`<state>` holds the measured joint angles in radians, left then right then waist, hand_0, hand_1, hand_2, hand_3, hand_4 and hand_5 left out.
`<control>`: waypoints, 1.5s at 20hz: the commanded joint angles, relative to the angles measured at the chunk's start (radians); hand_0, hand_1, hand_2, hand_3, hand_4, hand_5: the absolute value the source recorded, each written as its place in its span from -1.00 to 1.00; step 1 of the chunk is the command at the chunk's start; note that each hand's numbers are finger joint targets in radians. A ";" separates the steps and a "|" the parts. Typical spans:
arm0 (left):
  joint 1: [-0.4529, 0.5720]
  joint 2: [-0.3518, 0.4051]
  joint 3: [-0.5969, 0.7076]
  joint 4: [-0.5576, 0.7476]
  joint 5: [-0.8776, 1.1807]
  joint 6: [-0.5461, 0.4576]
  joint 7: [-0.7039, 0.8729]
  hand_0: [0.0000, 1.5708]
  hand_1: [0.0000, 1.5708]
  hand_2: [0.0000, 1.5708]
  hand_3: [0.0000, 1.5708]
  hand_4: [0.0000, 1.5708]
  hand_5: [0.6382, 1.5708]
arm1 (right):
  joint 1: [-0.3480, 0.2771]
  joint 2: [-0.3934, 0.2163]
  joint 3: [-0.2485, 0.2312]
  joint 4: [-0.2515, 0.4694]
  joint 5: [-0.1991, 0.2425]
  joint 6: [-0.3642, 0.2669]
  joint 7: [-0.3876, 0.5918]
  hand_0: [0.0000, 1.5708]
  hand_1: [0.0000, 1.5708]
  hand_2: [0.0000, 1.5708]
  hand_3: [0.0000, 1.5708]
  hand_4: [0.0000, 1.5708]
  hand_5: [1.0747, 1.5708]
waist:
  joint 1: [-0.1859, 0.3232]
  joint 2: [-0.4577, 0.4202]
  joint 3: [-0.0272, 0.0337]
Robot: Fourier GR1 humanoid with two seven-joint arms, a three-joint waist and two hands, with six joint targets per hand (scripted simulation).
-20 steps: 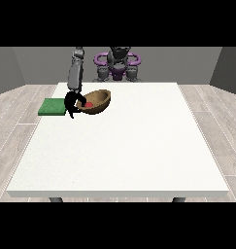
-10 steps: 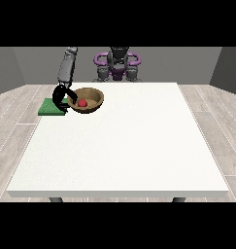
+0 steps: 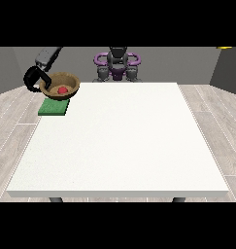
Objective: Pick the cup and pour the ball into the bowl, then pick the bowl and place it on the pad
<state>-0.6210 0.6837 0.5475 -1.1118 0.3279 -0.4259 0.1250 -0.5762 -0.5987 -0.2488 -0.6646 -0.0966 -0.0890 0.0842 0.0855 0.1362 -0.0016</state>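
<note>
A brown bowl (image 3: 62, 85) with a red ball (image 3: 62, 90) inside hangs in the air above the green pad (image 3: 53, 108), near the table's far left corner. The black hand at the view's left (image 3: 36, 80) is curled round the bowl's left rim and holds it up. The bowl sits roughly level. Only a sliver of the yellow cup shows at the front view's top right edge. The hand at the view's right is not visible.
The white table (image 3: 119, 141) spreads wide towards the camera. The robot's body (image 3: 117, 65) stands behind the table's far edge. The green pad overhangs the table's left edge slightly.
The hand at the view's left has carried the bowl with the ball leftwards and upwards, from beside the pad to above it.
</note>
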 commanded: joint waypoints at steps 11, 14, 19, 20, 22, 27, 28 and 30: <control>0.126 0.070 0.048 0.122 -0.011 -0.052 -0.183 -1.00 -1.00 -1.00 -1.00 0.54 0.97 | 0.046 -0.072 -0.045 -0.005 -0.023 0.119 -0.013 1.00 1.00 1.00 -0.41 0.41 0.99 | -0.065 0.019 0.0013; 0.056 0.069 0.032 0.065 0.011 -0.001 -0.131 -1.00 -1.00 -1.00 -1.00 0.54 0.96 | 0.004 -0.040 -0.086 0.058 -0.050 0.088 -0.064 1.00 1.00 1.00 -0.42 0.36 0.98 | -0.036 0.075 0.0024; 0.121 0.064 0.031 0.107 -0.010 -0.046 -0.236 -1.00 -1.00 -1.00 -1.00 0.54 0.97 | 0.010 0.025 -0.088 0.049 -0.062 0.055 -0.073 1.00 1.00 1.00 -0.32 0.31 1.00 | -0.022 0.083 0.0018; 0.100 0.072 0.025 0.114 0.001 -0.043 -0.211 -1.00 -1.00 -1.00 -1.00 0.53 0.97 | -0.006 0.005 -0.090 0.059 -0.065 0.081 -0.062 1.00 1.00 1.00 -0.32 0.29 1.00 | -0.033 0.084 0.0019; 0.120 0.121 0.056 0.177 0.006 -0.081 -0.245 -1.00 -1.00 -1.00 -1.00 0.53 0.97 | 0.027 0.032 -0.083 0.031 -0.067 0.076 -0.066 1.00 1.00 1.00 -0.30 0.30 1.00 | -0.052 0.055 0.0014; 0.087 0.121 0.033 0.111 0.025 -0.063 -0.198 -1.00 -1.00 -1.00 -1.00 0.52 0.98 | -0.009 -0.031 -0.143 0.125 -0.099 0.062 -0.025 1.00 1.00 1.00 0.29 -0.33 0.99 | -0.024 0.101 0.0020; 0.050 0.135 0.041 0.116 0.053 -0.047 -0.145 -1.00 -1.00 -1.00 -1.00 0.52 0.98 | -0.021 -0.029 -0.126 0.123 -0.073 0.018 -0.017 1.00 1.00 1.00 0.48 -0.76 0.94 | -0.024 0.084 0.0021; 0.089 0.136 0.034 0.110 0.053 -0.079 -0.151 -1.00 -1.00 -1.00 -1.00 0.52 0.98 | 0.017 -0.025 -0.146 0.125 -0.076 -0.012 -0.088 1.00 1.00 1.00 0.38 -1.00 0.91 | -0.024 0.068 0.0021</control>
<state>-0.5401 0.8051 0.5865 -1.0034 0.3652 -0.4835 -0.0461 -0.5789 -0.6326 -0.3909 -0.5507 -0.1874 -0.0405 0.0301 0.0590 0.2215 0.0005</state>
